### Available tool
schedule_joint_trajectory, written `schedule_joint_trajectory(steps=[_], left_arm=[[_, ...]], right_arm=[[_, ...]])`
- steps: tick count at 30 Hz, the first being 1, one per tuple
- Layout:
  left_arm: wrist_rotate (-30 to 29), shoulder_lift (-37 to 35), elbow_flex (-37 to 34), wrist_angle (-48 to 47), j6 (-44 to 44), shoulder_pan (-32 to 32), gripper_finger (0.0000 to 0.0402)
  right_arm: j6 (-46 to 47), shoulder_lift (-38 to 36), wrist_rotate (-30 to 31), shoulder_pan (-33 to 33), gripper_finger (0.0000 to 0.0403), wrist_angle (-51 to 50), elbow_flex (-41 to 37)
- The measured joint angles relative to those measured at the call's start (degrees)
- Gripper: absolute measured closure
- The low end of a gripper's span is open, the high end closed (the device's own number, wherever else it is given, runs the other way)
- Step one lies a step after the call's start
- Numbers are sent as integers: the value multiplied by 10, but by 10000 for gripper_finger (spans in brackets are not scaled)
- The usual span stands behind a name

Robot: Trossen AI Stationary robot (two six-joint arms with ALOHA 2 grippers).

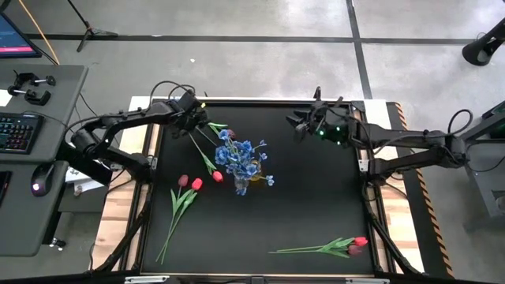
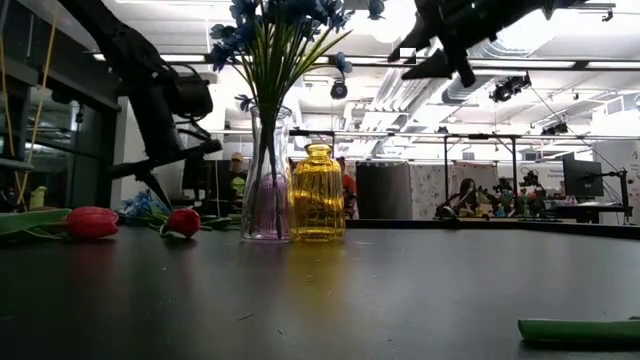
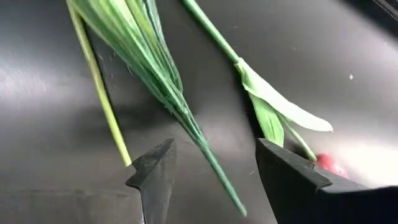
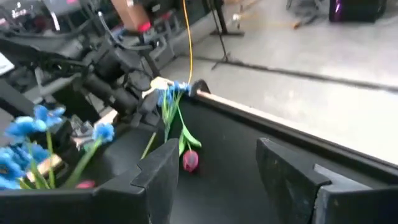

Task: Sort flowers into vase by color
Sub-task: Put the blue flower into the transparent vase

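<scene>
Between left pincer (image 3: pixel 211 180) fingers, loose green stem (image 3: pixel 211 162), unseen from above.

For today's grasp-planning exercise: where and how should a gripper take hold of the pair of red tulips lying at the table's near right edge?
Grip the thin green stems, not the red tulips' heads. They lie flat, running left from the heads, so come straight down with the fingers across the stems. The right gripper is probably the better placed.

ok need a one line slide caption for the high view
Left gripper open over flower stems at the table's far left, right gripper waiting far right, blue flowers in the vase, red tulips lying loose.
</scene>
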Motion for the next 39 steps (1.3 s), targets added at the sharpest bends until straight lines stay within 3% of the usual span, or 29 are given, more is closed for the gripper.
schedule_joint_trajectory(steps=[7,15,19,23,27,32,39], left_arm=[[-2,34,0,19,-91,-6,193],[2,80,3,26,-153,11,206],[1,88,3,21,-196,18,238],[10,89,1,14,-241,29,305],[15,87,0,14,-243,39,388],[-6,68,-2,54,-204,49,396],[-42,-44,-1,95,-112,32,400]], right_arm=[[12,0,-79,-68,198,-25,0],[24,0,-98,-90,198,-29,0],[25,0,-99,-90,198,-41,0],[39,0,-99,-90,198,-58,0],[59,0,-117,-90,199,-81,0],[59,0,-134,-90,199,-104,0],[58,0,-150,-90,199,-98,0]])
